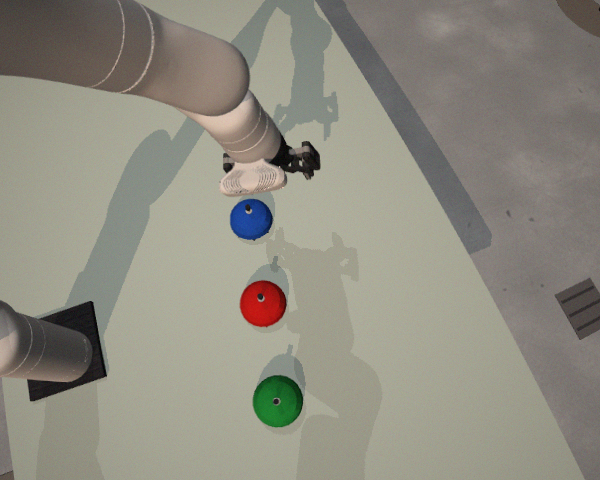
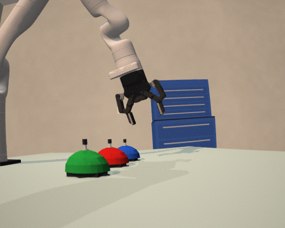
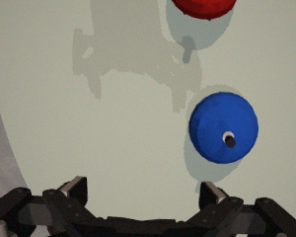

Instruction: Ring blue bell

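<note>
Three dome bells stand in a row on the pale table. The blue bell is the far one, with its small black button standing up; it also shows in the side view and in the wrist view. The red bell is in the middle and the green bell is nearest. My gripper is open and empty. It hangs tilted in the air, well above the blue bell and a little past it. In the wrist view the blue bell lies just ahead of my right finger.
The arm's black base plate sits at the table's left edge. A blue drawer cabinet stands beyond the table's far edge. A grey strip runs along the table's right border, with a small grate on the floor.
</note>
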Robot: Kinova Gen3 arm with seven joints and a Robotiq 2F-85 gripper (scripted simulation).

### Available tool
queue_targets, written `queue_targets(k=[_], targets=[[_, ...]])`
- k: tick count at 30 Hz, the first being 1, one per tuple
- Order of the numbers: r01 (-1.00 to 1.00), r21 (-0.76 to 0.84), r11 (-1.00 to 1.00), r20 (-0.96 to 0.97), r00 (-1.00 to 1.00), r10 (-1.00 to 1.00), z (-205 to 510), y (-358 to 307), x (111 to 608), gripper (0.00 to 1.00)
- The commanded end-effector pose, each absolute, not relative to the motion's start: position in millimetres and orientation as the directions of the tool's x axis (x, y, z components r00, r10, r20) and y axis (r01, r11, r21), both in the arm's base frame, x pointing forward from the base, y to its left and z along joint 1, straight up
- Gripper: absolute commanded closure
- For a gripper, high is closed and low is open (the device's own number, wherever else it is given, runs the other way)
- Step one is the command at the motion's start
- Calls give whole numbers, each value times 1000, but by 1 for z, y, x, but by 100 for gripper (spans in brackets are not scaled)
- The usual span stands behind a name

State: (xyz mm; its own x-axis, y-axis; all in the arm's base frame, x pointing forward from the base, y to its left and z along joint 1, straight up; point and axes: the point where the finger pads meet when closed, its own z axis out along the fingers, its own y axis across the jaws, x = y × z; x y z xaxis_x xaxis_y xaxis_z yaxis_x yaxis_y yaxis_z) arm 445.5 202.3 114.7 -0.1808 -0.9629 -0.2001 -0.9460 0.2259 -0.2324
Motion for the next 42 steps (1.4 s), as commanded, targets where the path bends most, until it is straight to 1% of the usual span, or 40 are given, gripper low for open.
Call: queue_targets(k=[1,42], targets=[[-947,-231,225,-202,-180,-963,117,203,446,0],[-976,-148,157,-126,-139,-982,123,201,418,0]])
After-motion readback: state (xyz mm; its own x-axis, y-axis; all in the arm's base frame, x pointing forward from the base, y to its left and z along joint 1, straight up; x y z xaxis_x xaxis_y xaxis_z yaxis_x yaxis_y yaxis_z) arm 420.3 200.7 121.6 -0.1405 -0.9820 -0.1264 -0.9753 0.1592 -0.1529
